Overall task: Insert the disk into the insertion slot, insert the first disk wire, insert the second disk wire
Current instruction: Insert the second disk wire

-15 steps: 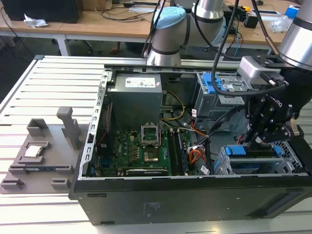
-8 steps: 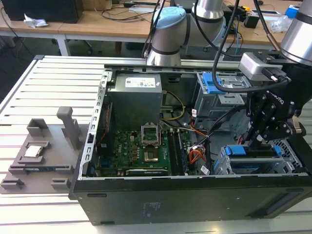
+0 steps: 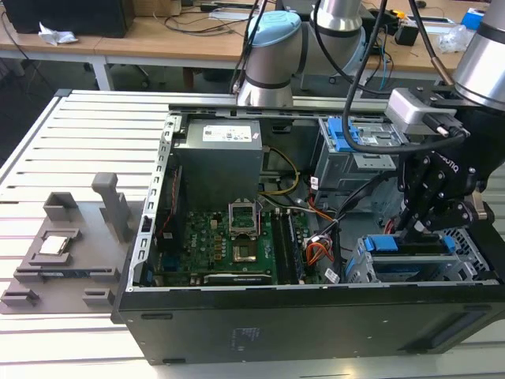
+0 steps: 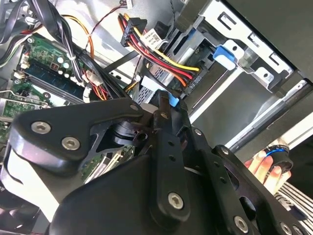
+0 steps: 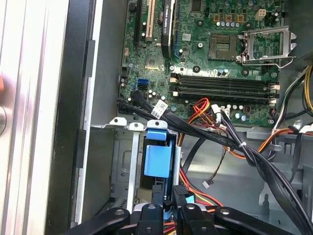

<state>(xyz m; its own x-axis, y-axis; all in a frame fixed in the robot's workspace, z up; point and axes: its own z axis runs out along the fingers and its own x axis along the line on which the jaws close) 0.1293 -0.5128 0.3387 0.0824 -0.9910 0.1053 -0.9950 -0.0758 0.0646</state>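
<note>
Here, jaws closed on the blue-framed disk (image 4: 170,100), red-yellow cables (image 4: 156,54) and black wires (image 5: 234,142) crowding the insertion slot (image 3: 465,264).

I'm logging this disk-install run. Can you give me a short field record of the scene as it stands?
setting: open computer case on a slatted table
gripper: low over the insertion slot, at the exterior view's right
disk: blue carrier sits in the slot
wires: bundle of coloured wires beside the bay
motherboard: exposed, mid-case
fingers: mostly closed

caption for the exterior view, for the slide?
Gripper lowered over the blue-framed disk seated in the insertion slot of an open computer case.
</note>
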